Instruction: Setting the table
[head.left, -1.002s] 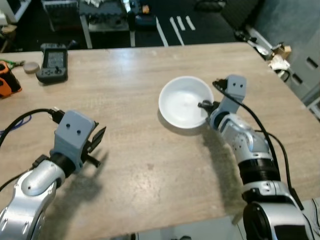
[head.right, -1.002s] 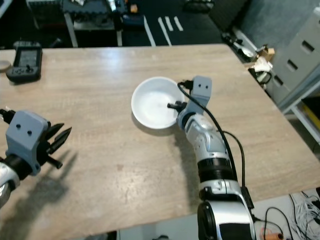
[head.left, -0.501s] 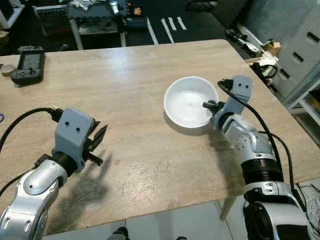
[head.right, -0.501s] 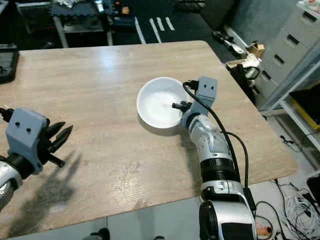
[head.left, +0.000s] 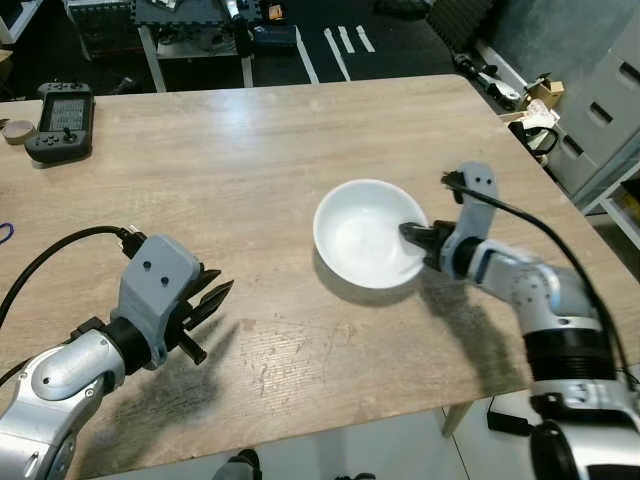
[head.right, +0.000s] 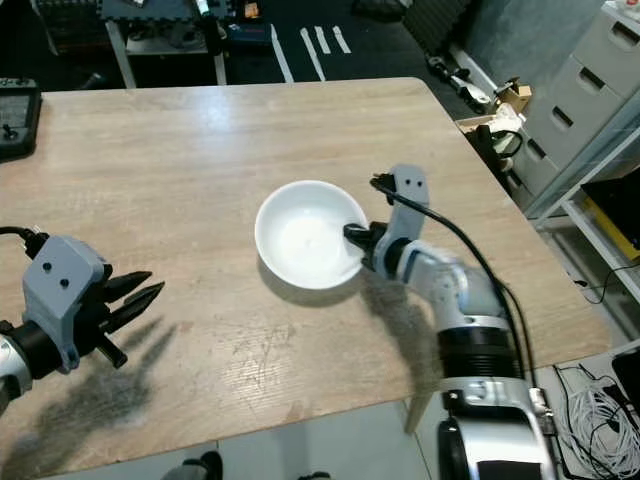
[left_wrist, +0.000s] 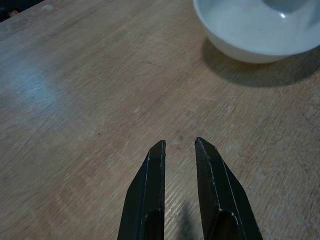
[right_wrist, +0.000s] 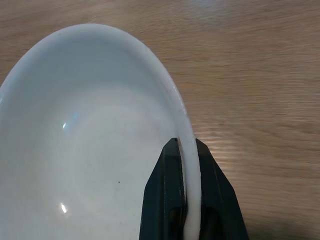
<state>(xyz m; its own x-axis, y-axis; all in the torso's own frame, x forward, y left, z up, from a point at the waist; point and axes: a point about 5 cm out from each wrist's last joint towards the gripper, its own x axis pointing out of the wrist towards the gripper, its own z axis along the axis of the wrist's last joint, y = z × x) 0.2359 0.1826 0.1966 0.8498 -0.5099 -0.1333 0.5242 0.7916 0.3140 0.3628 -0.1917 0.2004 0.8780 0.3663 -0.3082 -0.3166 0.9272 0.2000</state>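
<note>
A white empty bowl (head.left: 362, 230) sits right of the middle of the wooden table (head.left: 250, 150). My right gripper (head.left: 414, 235) is shut on its right rim, one finger inside and one outside. The right wrist view shows the black fingers (right_wrist: 170, 170) pinching the thin white rim of the bowl (right_wrist: 90, 140). I cannot tell whether the bowl rests flat or is slightly raised. My left gripper (head.left: 218, 296) hovers low over bare wood near the table's front left, open by a narrow gap and holding nothing. In the left wrist view the left gripper (left_wrist: 178, 143) points toward the bowl (left_wrist: 255, 30).
A dark handheld controller (head.left: 62, 108) and a small tape roll (head.left: 16, 130) lie at the far left of the table. The table's right edge (head.left: 560, 190) is close behind my right arm. Grey drawers (head.right: 590, 90) and floor cables (head.right: 600, 410) stand to the right.
The view has shifted. My right gripper has drawn the bowl a little nearer and to the left, its elbow swinging out to the right. The left gripper stays low, still holding nothing.
</note>
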